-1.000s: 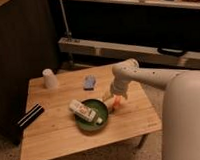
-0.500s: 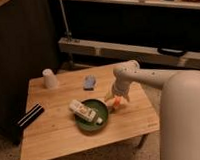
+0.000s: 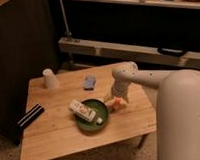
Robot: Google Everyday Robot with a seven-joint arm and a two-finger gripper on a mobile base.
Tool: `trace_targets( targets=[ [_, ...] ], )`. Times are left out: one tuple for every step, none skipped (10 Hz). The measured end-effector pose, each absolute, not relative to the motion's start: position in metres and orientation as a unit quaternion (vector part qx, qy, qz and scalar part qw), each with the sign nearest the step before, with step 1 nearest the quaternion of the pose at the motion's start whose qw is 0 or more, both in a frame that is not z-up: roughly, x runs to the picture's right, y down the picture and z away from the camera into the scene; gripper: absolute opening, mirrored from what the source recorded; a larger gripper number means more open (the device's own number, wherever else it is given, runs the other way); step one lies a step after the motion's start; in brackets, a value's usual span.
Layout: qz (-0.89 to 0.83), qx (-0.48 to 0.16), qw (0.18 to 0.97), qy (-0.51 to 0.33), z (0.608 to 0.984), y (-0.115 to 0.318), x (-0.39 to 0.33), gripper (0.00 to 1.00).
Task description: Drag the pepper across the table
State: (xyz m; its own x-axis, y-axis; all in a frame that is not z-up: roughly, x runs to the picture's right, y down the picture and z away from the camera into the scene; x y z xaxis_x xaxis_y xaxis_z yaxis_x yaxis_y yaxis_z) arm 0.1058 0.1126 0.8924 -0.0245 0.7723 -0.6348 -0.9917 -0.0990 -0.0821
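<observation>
The pepper (image 3: 115, 105), a small orange-red tapered piece, lies on the light wooden table (image 3: 56, 134) just right of the green plate. My gripper (image 3: 117, 99) points down from the white arm and stands right over the pepper, its tips at the pepper's upper side. The jaws stand open around it, and the wrist hides part of the pepper.
A green plate (image 3: 84, 127) holding a white carton (image 3: 82, 110) sits mid-table. A blue pad (image 3: 89, 82) lies behind it and a white cup (image 3: 49, 78) stands at the back left. A black flat object (image 3: 30, 116) overhangs the left edge. My white body fills the right foreground.
The gripper has come down very slightly; everything else stays where it was.
</observation>
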Motion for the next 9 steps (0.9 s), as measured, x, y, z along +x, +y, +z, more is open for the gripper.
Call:
trace_targets(
  targets=[
    [0.688,-0.277,0.64,0.199,0.895,0.113,0.105,0.8],
    [0.689,-0.278,0.64,0.198,0.896,0.112,0.104,0.78],
    [0.689,-0.278,0.64,0.197,0.898,0.111,0.104,0.7],
    [0.688,-0.279,0.64,0.198,0.899,0.111,0.104,0.62],
    [0.687,-0.281,0.64,0.199,0.9,0.111,0.104,0.59],
    [0.687,-0.282,0.639,0.2,0.901,0.11,0.104,0.59],
    [0.686,-0.284,0.639,0.202,0.903,0.11,0.104,0.59],
    [0.685,-0.286,0.639,0.202,0.904,0.109,0.104,0.59],
    [0.684,-0.288,0.638,0.204,0.905,0.109,0.103,0.59]
  ],
)
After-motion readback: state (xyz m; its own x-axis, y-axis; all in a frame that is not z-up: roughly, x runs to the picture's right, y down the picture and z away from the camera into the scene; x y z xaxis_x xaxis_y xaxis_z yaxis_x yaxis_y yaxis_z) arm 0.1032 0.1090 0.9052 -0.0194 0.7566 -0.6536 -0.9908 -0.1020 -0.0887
